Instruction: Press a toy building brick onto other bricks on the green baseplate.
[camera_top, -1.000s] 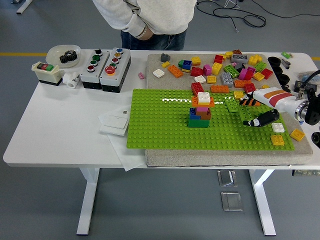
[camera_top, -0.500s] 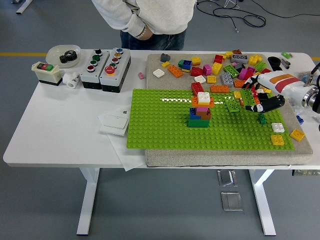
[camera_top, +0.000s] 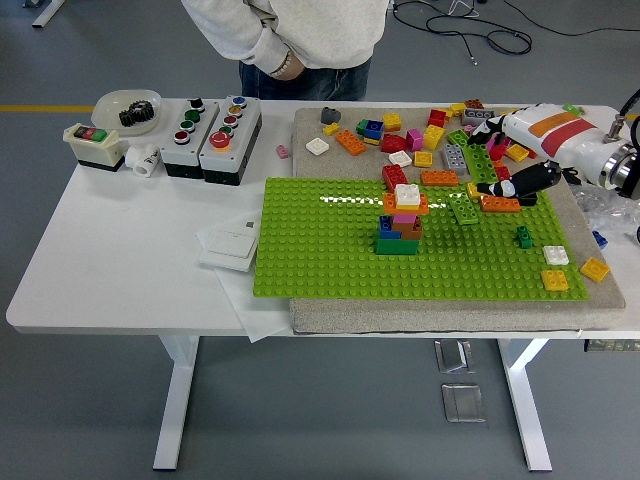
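The green baseplate lies on a grey mat. Near its middle stands a stack of green, blue, brown and pink bricks. On top of it are orange, yellow and white bricks. A small dark green brick stands alone on the plate's right part. My right hand, white with orange stripes and black fingers, hovers over the loose brick pile at the plate's far right corner. Its fingers are spread with the thumb low, and they hold a light green brick. The left arm is out of view.
A person stands at the far side, one hand at a pocket. Button boxes, a switch box and a bowl with a gear sit at the far left. White cards lie left of the plate. White and yellow bricks sit near right.
My right hand rose from the plate's near right area and moved back to the loose pile. The small dark green brick now shows alone where the hand had been.
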